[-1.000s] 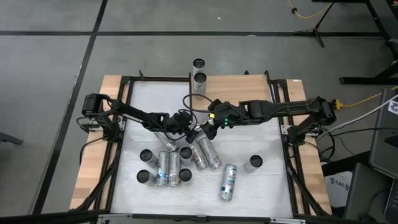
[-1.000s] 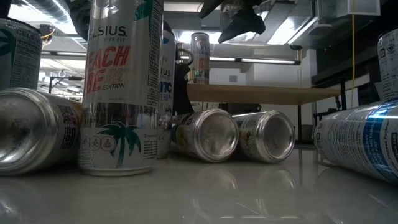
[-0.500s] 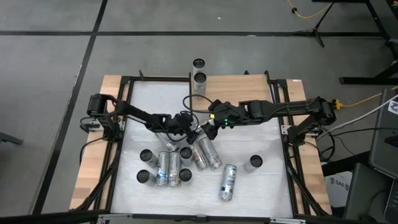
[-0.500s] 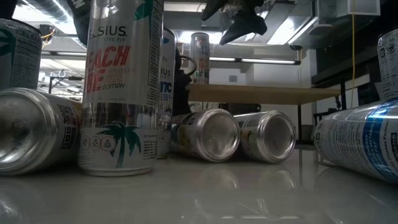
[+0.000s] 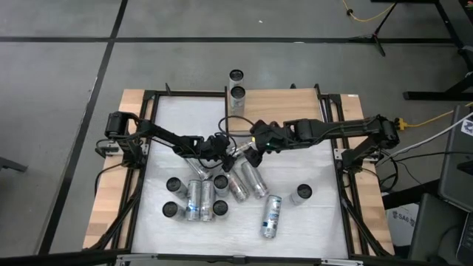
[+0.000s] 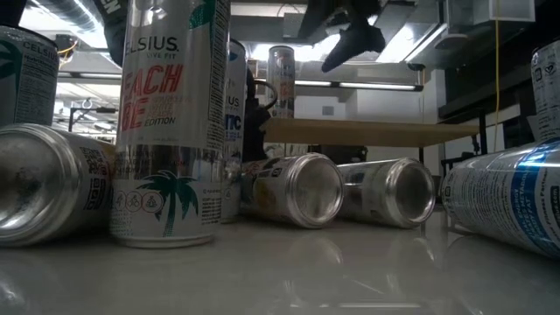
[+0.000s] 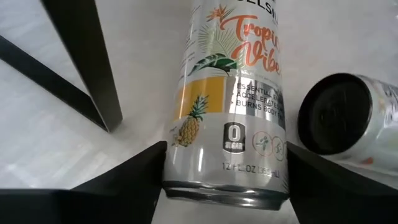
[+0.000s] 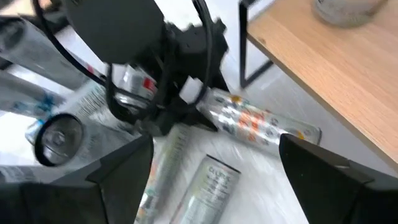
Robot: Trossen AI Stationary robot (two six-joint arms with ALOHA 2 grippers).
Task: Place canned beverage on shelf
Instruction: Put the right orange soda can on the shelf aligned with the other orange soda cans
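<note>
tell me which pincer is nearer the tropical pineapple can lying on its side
Left. The left pincer has its fingers on either side of the pineapple can, right at its end. The right pincer hovers just beside and above it, empty and open.

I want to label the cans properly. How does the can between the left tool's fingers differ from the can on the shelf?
The Tropical Vibe can lies on its side on the white tabletop, between the left tool fingers; the shelf can stands upright on the shelf, untouched. Both are slim silver cans.
</note>
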